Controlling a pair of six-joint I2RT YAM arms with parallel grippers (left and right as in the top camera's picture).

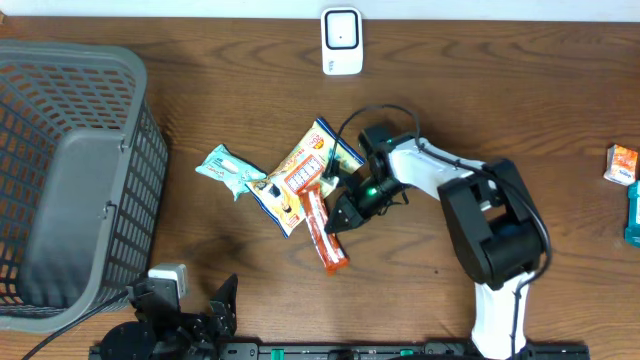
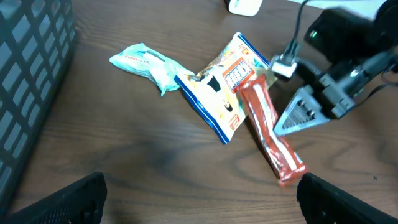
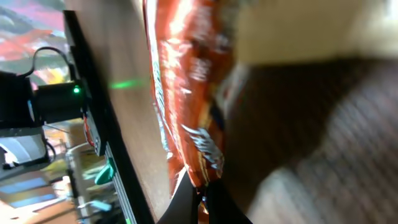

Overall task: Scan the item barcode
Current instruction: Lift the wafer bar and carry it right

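Pickup step, I reckon: right gripper (image 1: 337, 214) looks pinched shut on the red snack packet (image 1: 324, 232), lying mid-table against the yellow bag (image 1: 300, 175). Next it needs lifting toward the white scanner (image 1: 341, 41). Left gripper (image 2: 200, 186) sits wide open.

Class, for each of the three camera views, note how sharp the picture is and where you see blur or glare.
Overhead: sharp, evenly lit, no strong glare. Left wrist: mildly soft throughout. Right wrist: far too close, red packet badly blurred, shiny highlights on it.
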